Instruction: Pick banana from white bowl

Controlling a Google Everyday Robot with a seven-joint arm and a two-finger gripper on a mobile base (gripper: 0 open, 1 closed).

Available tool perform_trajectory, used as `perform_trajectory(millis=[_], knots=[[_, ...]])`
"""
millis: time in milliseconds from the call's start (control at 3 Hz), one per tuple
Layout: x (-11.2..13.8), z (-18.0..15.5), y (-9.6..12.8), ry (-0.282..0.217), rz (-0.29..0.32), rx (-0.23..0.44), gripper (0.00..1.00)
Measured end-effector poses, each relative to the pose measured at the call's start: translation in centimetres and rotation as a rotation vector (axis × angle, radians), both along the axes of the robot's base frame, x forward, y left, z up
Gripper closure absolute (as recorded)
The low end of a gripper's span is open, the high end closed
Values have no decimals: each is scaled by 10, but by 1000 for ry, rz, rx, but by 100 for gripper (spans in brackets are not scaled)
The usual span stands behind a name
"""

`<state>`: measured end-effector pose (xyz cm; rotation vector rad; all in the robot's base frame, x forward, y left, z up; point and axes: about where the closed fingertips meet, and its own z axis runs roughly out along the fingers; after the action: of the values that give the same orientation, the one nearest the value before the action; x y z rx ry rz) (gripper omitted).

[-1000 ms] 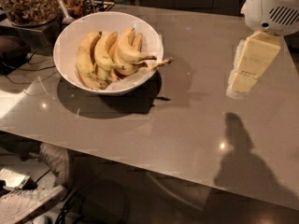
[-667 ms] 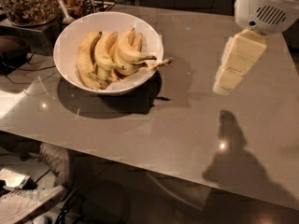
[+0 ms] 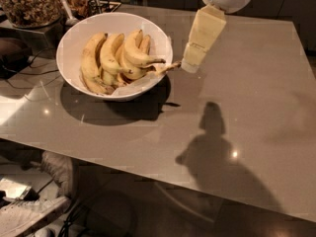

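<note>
Banana [image 3: 134, 53]: plump, strongly curved, lies on top of the bunch in the white bowl [image 3: 69, 48], dark stem end pointing toward the gripper. Not lifted, not touched.

Other bananas [image 3: 94, 63] lie packed beside and under it. One thin stem end pokes out over the rim on the gripper's side.

Gripper [image 3: 189, 64]: cream-coloured, slanting down from the arm head, tip just outside the bowl's rim and close to that protruding stem end, though contact can't be judged. Spread or closed: cannot tell from this angle. It holds nothing.

Progress, as I judge it: approach nearly complete. Left to do: reach over the rim, close on the top banana, lift it clear.

Beyond the bowl, away from the tip: glass jar of nuts [image 3: 29, 4]. All on a grey table [image 3: 256, 102].
</note>
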<state>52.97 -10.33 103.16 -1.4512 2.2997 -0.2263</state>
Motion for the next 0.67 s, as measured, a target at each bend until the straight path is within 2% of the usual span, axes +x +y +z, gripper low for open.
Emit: perform_trajectory(millis=[333,667], knots=[[12,4,22,-32,-12,22,0],[33,6,46,-38,-49,11,0]])
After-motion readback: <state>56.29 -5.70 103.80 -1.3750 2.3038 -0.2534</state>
